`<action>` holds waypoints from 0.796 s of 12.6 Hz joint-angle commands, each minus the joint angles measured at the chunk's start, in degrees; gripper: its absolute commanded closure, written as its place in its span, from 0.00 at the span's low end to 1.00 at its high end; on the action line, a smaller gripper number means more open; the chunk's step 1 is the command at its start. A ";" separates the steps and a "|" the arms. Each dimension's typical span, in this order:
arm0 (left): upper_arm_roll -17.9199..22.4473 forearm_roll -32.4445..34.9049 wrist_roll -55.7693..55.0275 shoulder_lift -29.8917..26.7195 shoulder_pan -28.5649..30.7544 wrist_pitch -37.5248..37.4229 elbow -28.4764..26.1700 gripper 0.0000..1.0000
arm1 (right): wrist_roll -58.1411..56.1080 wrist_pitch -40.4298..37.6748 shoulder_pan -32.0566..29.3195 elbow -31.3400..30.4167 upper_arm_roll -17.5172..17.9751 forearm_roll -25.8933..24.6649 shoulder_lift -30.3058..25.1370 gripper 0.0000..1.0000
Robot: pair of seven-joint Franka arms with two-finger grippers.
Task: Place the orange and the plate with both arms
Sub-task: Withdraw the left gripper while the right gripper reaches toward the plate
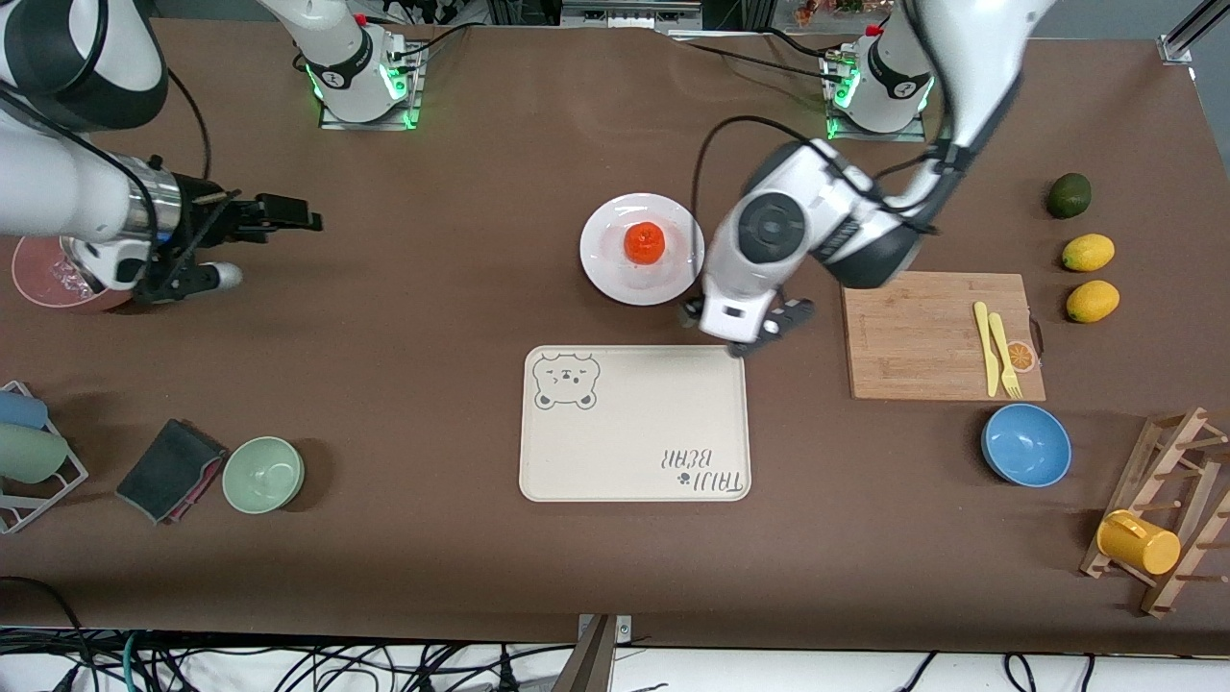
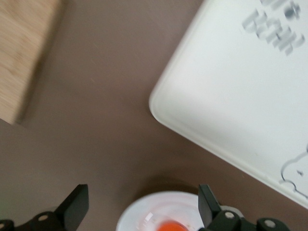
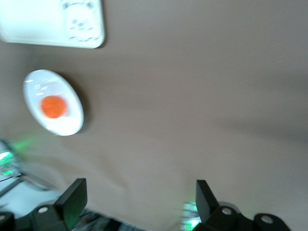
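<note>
The orange point(image 1: 646, 242) lies in the middle of the white plate point(image 1: 605, 269), which sits on the brown table farther from the front camera than the beige bear tray point(image 1: 634, 423). My left gripper point(image 1: 745, 332) is open and empty, well above the table between the plate and the tray's corner. In the left wrist view the plate point(image 2: 144, 216) and the orange point(image 2: 174, 226) show between its fingers point(image 2: 77, 199). My right gripper point(image 1: 252, 242) is open and empty over the table toward the right arm's end. The right wrist view shows the plate point(image 3: 65, 125) and the orange point(image 3: 53, 107) at a distance.
A wooden cutting board point(image 1: 913, 336) with a yellow knife and fork lies beside the left gripper, toward the left arm's end. A blue bowl point(image 1: 1026, 444), two lemons point(image 1: 1089, 253) and a lime point(image 1: 1069, 195) are there too. A green bowl point(image 1: 263, 473) and a pink bowl point(image 1: 38, 284) are at the right arm's end.
</note>
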 commanded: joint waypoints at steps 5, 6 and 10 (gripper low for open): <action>-0.85 0.14 32.06 -3.14 20.59 -12.39 5.14 0.00 | -4.69 11.61 -0.03 -10.57 5.61 16.68 -0.23 0.00; -0.94 0.14 37.43 -3.23 23.84 -13.71 5.85 0.00 | -8.28 12.76 -0.03 -11.88 5.71 19.66 0.73 0.00; -0.50 -0.12 55.28 -4.90 33.42 -13.99 7.44 0.00 | -23.40 14.53 -0.03 -16.02 5.88 32.91 7.58 0.00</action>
